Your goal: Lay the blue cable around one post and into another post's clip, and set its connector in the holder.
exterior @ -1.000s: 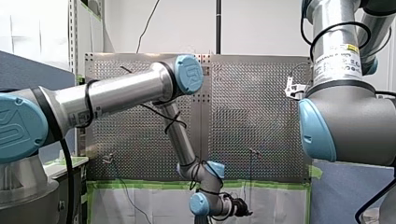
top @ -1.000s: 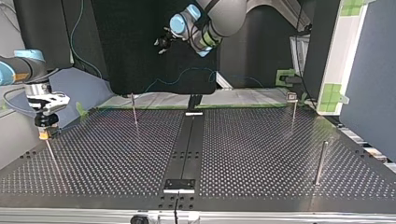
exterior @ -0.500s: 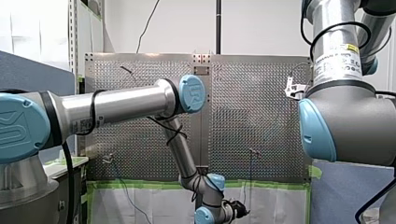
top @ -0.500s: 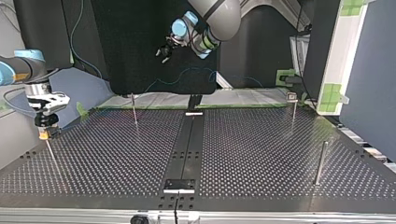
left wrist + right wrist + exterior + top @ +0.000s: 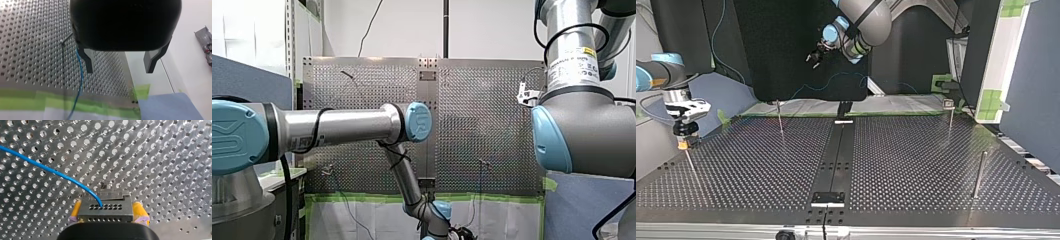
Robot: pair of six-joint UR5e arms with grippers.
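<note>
Presently — right claw (image 5: 107, 213) clenched on the connector (image 5: 105, 207), a grey block with two rows of small holes, a yellow pad (image 5: 74, 212) pressed to each side. Blue cable (image 5: 50, 170) enters the block's face and arcs away ahead of the claw, over the perforated surface (image 5: 162, 157). A small stepped metal piece (image 5: 113, 193) sits just beyond the block; touching or apart, cannot tell.

Top view: right claw at the left edge of the frame, mid-height, directly above a thin post (image 5: 692, 169). Left claw (image 5: 813, 56) in the upper middle of the frame, raised well clear of the surface against a dark backdrop (image 5: 776, 45), spread open, nothing in it. Cable shows as a faint thin line low on that backdrop, below the left claw and not touching it.

Left wrist view: both fingers (image 5: 87, 61) wide apart — released, empty. Just beside one finger the cable runs past a slim post (image 5: 66, 40), along the surface and across a strip of green tape (image 5: 30, 103) at the surface's edge.

Front view: left claw barely shows at the bottom middle of the frame.
</note>
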